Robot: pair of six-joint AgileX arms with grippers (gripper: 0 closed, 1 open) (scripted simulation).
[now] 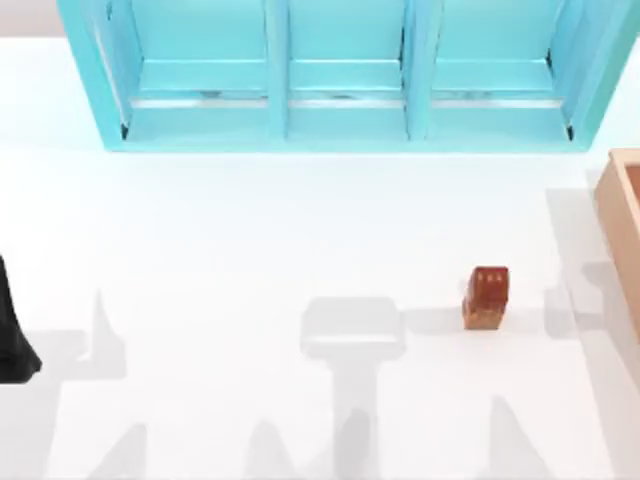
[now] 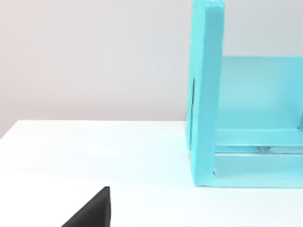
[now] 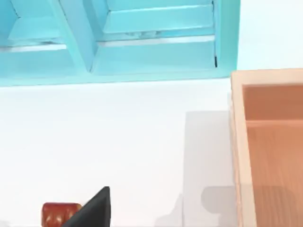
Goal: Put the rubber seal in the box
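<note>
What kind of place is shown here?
Probably a simulated tabletop test bench: a plain white table bearing a turquoise shelf unit, a wooden box and a rubber seal.

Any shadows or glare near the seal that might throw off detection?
Top view: soft grey arm shadows on the table, one just left of the rubber seal, none over it. Right wrist view: seal glossy with small highlights; grey shadow beside the box.

Small reddish-brown glossy rubber seal (image 1: 487, 297) sits on white table (image 1: 250, 250), right of centre. Light tan wooden open box (image 1: 622, 215) at right edge, apart from it. Big turquoise shelf unit (image 1: 340, 75) stands behind both.
</note>
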